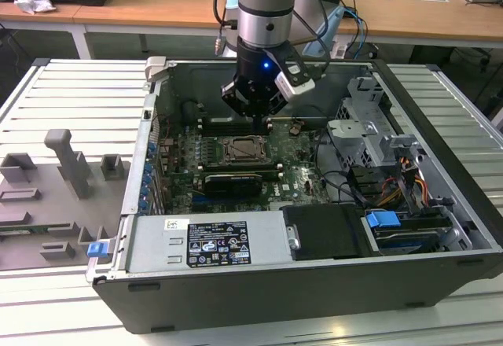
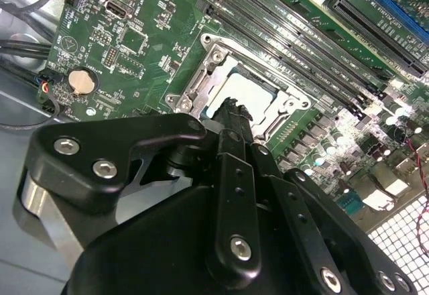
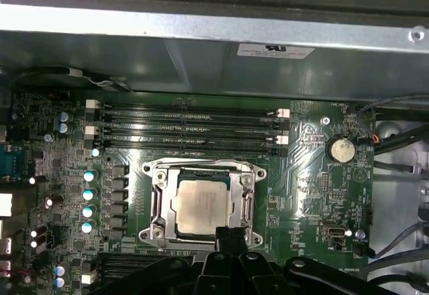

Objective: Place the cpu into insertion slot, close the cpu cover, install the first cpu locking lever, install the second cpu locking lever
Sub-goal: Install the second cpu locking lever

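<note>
Pale silvery-beige cpu (image 3: 202,206), silver cpu cover (image 3: 158,204), green circuit board (image 3: 305,174), black hand (image 2: 234,117).

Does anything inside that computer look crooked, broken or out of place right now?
Nothing stands out. The cpu sits flat and square in the insertion slot, framed by the cpu cover. The gripper hangs just above the socket's edge, and the board around it looks intact.

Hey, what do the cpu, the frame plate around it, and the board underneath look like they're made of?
The cpu: top looks like brushed metal, pale silvery-beige with a dull sheen. The cpu cover: probably bare stamped steel, silver, with bright glints along its edges. The circuit board: green glossy laminate, likely fibreglass, with fine traces and small soldered parts. The gripper looks like matte black metal or plastic; hard to tell.
</note>
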Controlling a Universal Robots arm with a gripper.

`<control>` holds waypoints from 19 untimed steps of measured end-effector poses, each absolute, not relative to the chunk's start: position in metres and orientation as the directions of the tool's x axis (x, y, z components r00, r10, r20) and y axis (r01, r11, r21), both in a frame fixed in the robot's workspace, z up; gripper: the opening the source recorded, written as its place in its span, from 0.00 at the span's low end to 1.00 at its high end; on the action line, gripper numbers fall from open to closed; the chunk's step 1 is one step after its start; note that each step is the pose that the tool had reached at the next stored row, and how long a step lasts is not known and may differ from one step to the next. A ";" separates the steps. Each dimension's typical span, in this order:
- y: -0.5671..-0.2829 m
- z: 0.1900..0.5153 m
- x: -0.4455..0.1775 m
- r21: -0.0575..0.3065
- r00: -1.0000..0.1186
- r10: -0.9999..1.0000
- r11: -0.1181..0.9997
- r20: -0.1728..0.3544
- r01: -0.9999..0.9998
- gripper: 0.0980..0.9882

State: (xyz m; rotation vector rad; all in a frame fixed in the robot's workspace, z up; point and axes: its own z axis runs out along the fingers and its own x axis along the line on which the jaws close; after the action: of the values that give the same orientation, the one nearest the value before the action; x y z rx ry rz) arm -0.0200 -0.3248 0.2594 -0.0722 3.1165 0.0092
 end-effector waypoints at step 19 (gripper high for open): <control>-0.331 0.259 -0.020 0.005 -0.999 -0.046 0.999 -0.024 -0.046 0.01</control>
State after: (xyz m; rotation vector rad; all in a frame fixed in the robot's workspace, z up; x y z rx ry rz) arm -0.0204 -0.3306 0.2587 -0.0720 3.1166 0.0090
